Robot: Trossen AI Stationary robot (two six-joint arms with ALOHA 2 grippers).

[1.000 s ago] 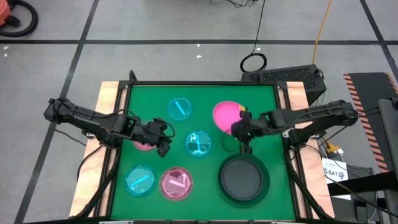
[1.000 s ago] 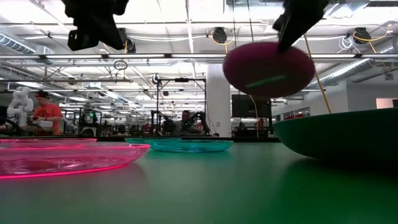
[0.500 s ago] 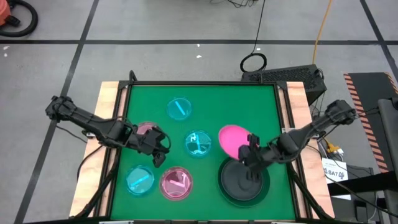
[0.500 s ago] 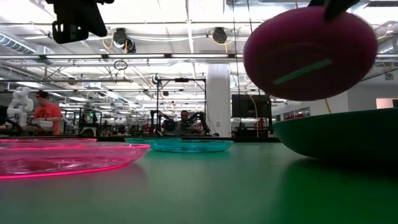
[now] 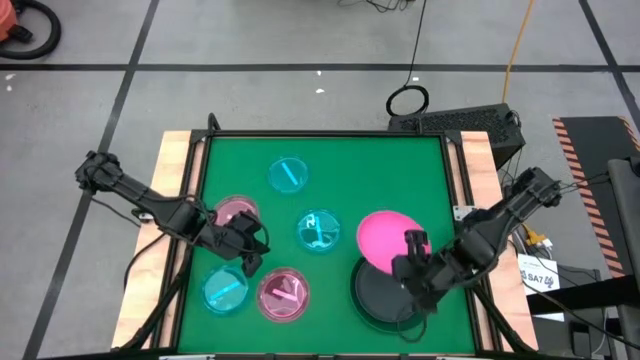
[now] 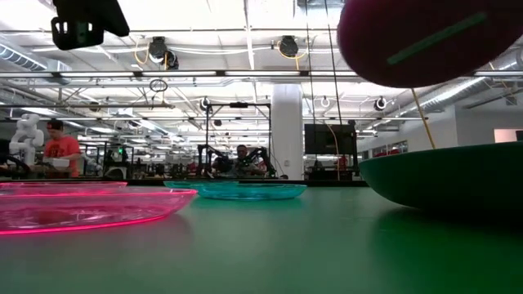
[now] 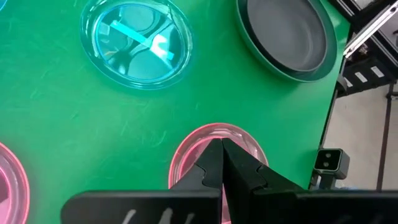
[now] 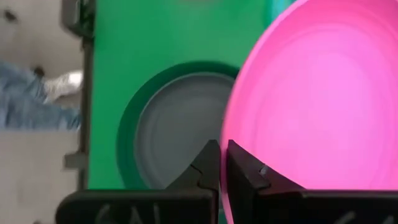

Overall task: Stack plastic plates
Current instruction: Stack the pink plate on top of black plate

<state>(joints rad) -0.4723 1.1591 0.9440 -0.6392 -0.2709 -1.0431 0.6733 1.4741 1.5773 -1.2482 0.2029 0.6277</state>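
My right gripper is shut on the opaque pink plate, which hangs over the far part of the large dark plate. A smaller black plate lies nested inside that large plate. My left gripper is shut and empty, high above the table, over a translucent pink plate. Two cyan plates, a pink one and a cyan one lie flat on the green mat. My right gripper pinches the opaque pink plate's rim between its two fingers, at the plate's near side. The fingers slant down from the table's near right. The plate is lifted clear and tilted, its underside well above the dark plate's rim.
The green mat is framed by black rails. The translucent plates fill the left and middle of the mat. People and equipment stand in the room beyond the far edge.
My right gripper has carried the opaque pink plate from the middle right of the mat toward the near edge and upward, and it now hangs over the large dark plate. My left gripper has drifted toward the near edge, uncovering the translucent pink plate at the left.
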